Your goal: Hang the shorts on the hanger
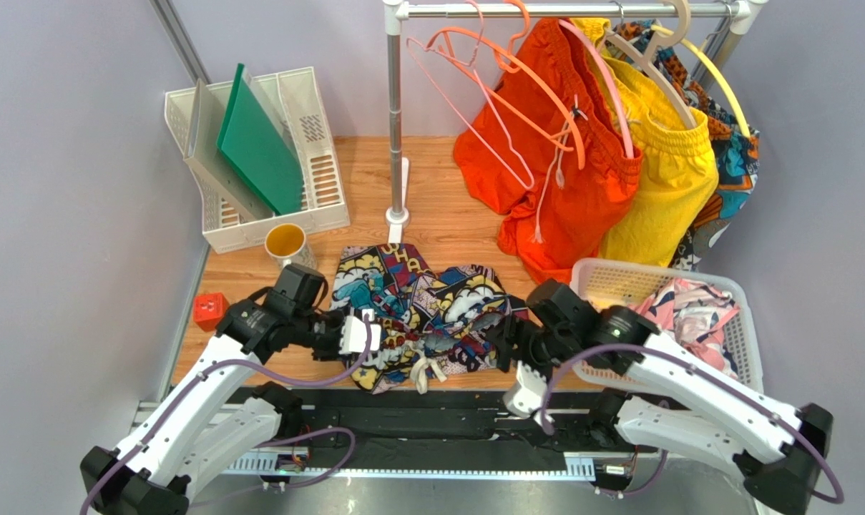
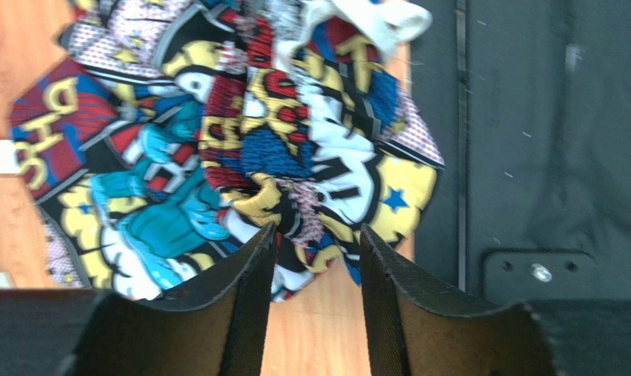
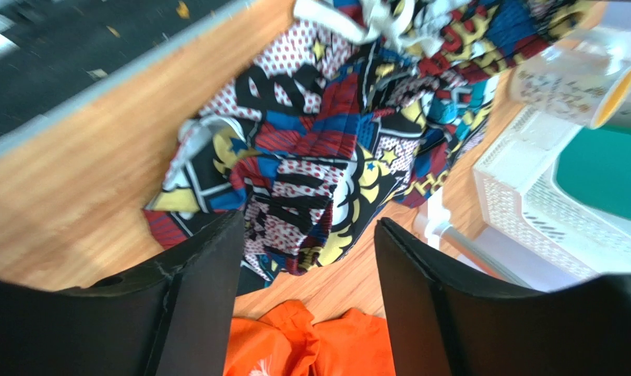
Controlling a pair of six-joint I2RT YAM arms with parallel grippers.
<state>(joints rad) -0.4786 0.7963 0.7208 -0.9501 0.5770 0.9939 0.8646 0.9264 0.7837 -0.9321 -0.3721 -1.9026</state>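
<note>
The comic-print shorts (image 1: 420, 306) lie crumpled on the wooden table between my two grippers. My left gripper (image 1: 363, 335) is at their left edge. It is open, and in the left wrist view (image 2: 314, 235) a fold of the shorts (image 2: 279, 133) sits right at the fingertips. My right gripper (image 1: 508, 338) is at their right edge. It is open, and in the right wrist view (image 3: 307, 231) the hem of the shorts (image 3: 318, 164) reaches between its tips. The thin pale pink hanger (image 1: 508, 150) hangs empty on the rail at the back.
Orange shorts (image 1: 555, 161) and yellow shorts (image 1: 668, 172) hang on the rail, and the orange cloth (image 3: 310, 345) shows under my right gripper. A white basket (image 1: 619, 281) of clothes stands at the right. A white rack with a green board (image 1: 259, 140), a yellow cup (image 1: 286, 241) and a red block (image 1: 209, 310) stand at the left. The rack post (image 1: 396, 129) rises behind the shorts.
</note>
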